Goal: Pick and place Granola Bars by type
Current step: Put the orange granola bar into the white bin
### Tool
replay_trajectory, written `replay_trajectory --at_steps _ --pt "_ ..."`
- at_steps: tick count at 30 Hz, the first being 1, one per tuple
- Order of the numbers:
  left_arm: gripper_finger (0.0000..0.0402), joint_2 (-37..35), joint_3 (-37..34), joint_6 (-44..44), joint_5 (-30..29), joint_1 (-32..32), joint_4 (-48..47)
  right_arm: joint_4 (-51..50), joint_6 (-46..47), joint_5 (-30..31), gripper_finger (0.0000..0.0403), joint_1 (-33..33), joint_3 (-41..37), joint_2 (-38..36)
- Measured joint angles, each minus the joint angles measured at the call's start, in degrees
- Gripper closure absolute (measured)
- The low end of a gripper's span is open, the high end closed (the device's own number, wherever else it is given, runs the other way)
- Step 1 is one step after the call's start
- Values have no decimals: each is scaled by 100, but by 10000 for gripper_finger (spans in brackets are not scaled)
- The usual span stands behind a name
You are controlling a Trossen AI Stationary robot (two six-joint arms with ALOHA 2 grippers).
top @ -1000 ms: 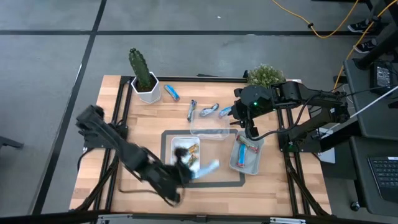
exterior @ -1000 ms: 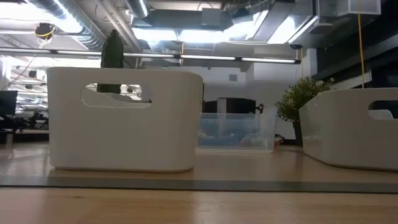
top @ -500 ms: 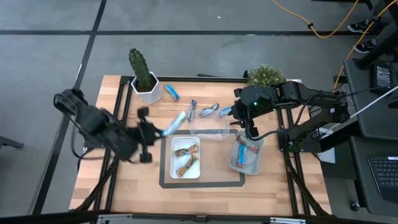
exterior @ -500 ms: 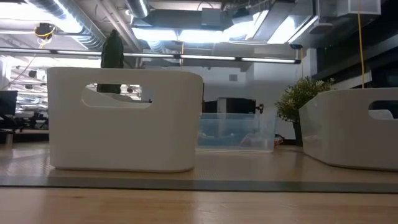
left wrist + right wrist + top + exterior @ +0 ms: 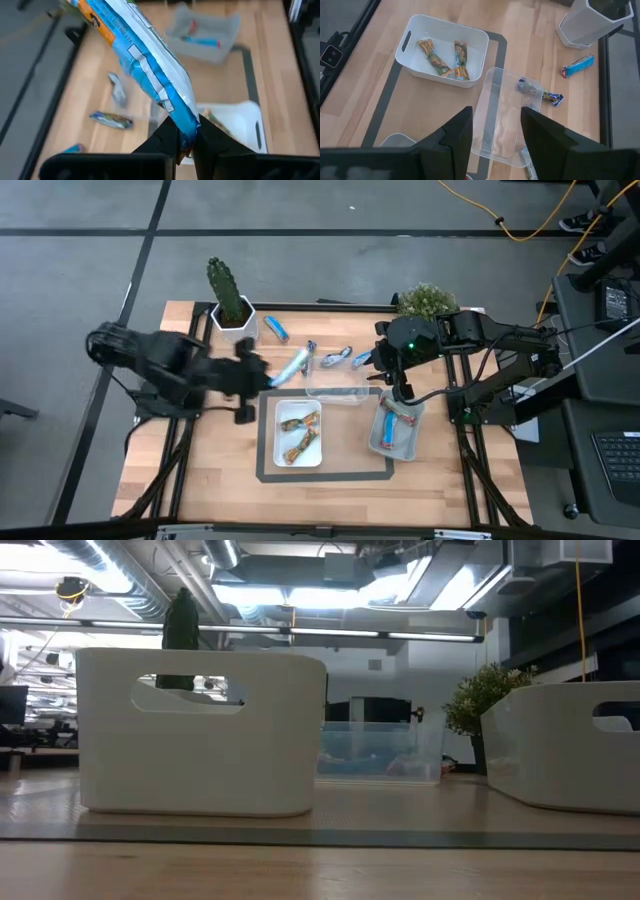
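We find the near half of the table (image 5: 330,492) bare wood — a gripper could cross it freely below the two white bins. The left white bin (image 5: 299,432) and the right white bin (image 5: 395,428) stand apart, leaving a lane between them. Behind them the clear tray (image 5: 336,383) blocks the centre, and loose granola bars (image 5: 336,358) lie just beyond it. The cactus pot (image 5: 232,305) closes the far left corner; the small bush (image 5: 426,301) closes the far right. The left gripper (image 5: 262,376), clamped on a blue-silver bar (image 5: 288,367), hangs beside the tray's left edge — the right gripper (image 5: 402,392) hangs over the right bin's far end.
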Motion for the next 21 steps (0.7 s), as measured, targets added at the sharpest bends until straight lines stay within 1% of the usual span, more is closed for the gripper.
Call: replay_trajectory --at_steps 3,6,9,12,15,21 --pt "379 390 -3 229 378 347 58 14 0 0 234 -1 0 0" --pt "377 682 -2 247 525 661 240 15 0 0 234 -2 0 0" --pt "375 861 -4 -59 690 881 475 13 -2 0 234 0 0 0" --pt "377 1046 -1 -712 802 974 604 13 -22 0 234 0 0 0" --pt "380 1306 -1 -1476 807 845 594 13 -14 0 234 -1 -1 0" --pt "376 1877 -4 -2394 945 229 594 11 -5 1 234 0 -2 0"
